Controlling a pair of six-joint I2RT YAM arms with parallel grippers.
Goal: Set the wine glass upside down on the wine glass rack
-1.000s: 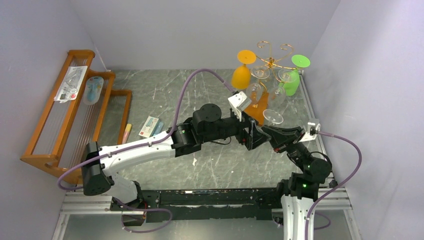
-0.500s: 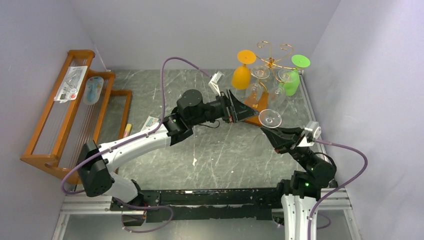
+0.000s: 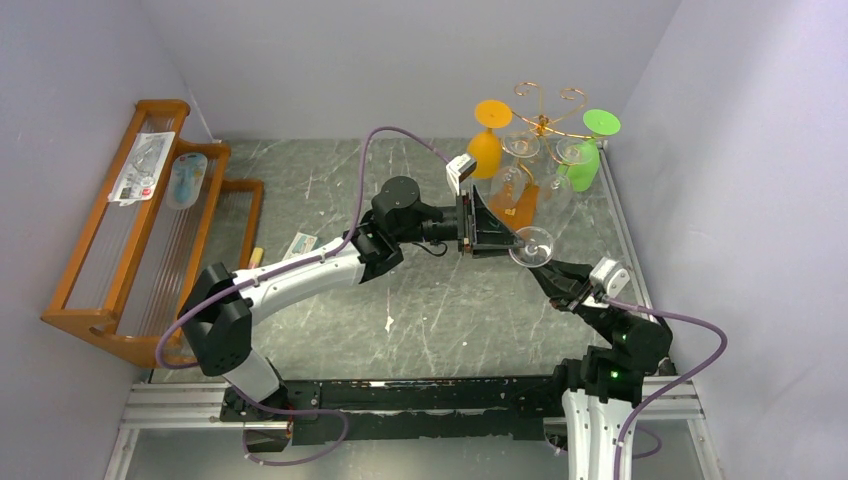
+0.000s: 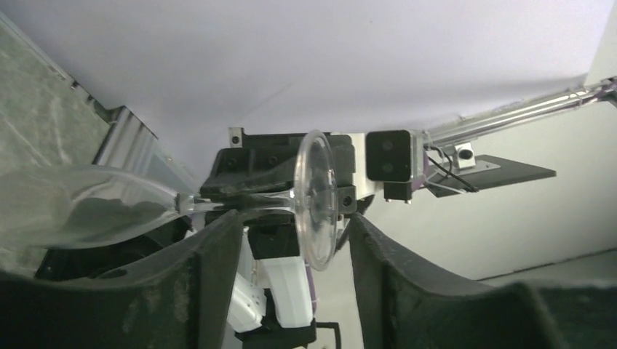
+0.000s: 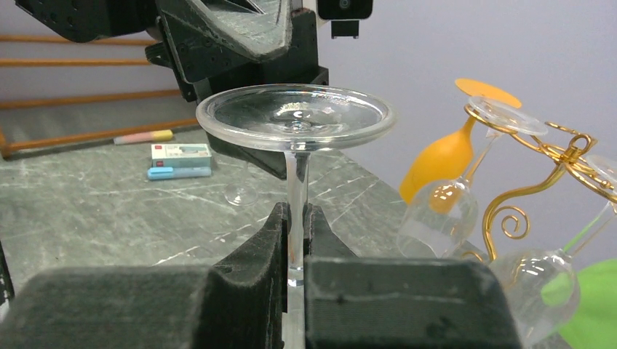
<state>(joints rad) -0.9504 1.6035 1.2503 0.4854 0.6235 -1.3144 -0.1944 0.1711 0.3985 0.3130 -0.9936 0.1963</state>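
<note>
A: Above the right side of the table (image 3: 440,310), just short of the wine glass rack (image 3: 544,124), we are pinching the wine glass (image 3: 530,245) by its stem in the right gripper (image 5: 295,218) — foot up, bowl down.

B: And the left gripper (image 4: 295,233) is standing spread, flanking the foot, seemingly without touching.

A: Then we are aiming to close squarely on the foot's rim, not the stem, before the right lets go — this clear, thin glass is looking slippery and fragile.

Left arm (image 3: 300,272) stretches rightward, left fingers (image 4: 211,291) spread apart; right fingers (image 5: 247,291) pinched tight (arm folded upward).
</note>
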